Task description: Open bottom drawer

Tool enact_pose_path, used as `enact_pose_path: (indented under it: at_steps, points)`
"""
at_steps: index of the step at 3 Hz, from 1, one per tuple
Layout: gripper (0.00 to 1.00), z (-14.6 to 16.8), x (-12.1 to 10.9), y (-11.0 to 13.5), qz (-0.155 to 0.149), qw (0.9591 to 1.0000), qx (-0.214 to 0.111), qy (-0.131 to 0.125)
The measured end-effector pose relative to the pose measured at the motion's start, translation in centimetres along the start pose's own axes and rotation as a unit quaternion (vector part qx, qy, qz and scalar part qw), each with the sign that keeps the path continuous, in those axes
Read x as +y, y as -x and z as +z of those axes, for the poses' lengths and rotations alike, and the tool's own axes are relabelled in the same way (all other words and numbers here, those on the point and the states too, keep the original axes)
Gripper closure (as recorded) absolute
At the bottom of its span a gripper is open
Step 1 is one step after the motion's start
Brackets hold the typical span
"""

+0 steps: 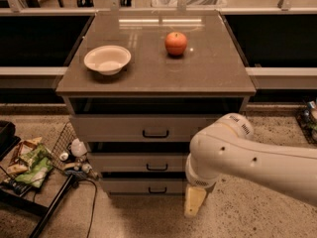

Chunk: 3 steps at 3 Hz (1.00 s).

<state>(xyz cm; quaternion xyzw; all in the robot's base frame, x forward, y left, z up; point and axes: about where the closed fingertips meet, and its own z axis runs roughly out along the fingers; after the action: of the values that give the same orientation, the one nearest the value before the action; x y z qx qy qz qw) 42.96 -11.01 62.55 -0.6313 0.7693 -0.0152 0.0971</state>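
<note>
Camera view: we see the bottom drawer (pixel 130 186) not yet opened, the gripper (pixel 194 201) low beside its right end, and we cannot tell its opening.

No words, numbers or signs can be read here. The hand (pixel 194 201) hangs low, near the floor, just right of the bottom drawer (pixel 129 186). Far to the left of the hand, the snack bags (pixel 27 163) on the floor show colours, but no letters can be made out.
</note>
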Motion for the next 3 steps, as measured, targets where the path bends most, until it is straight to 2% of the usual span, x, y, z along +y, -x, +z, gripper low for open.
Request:
enact_pose_path:
  at_steps: [1,2,3]
  points:
    - [0.0,8.6,3.5,2.3,0.005,0.9991,-0.021,0.036]
    - [0.0,14.1,4.5,4.0,0.015,0.9978,-0.04,0.051]
    - [0.0,19.2,4.5,5.5,0.033,0.9951,-0.059,0.072]
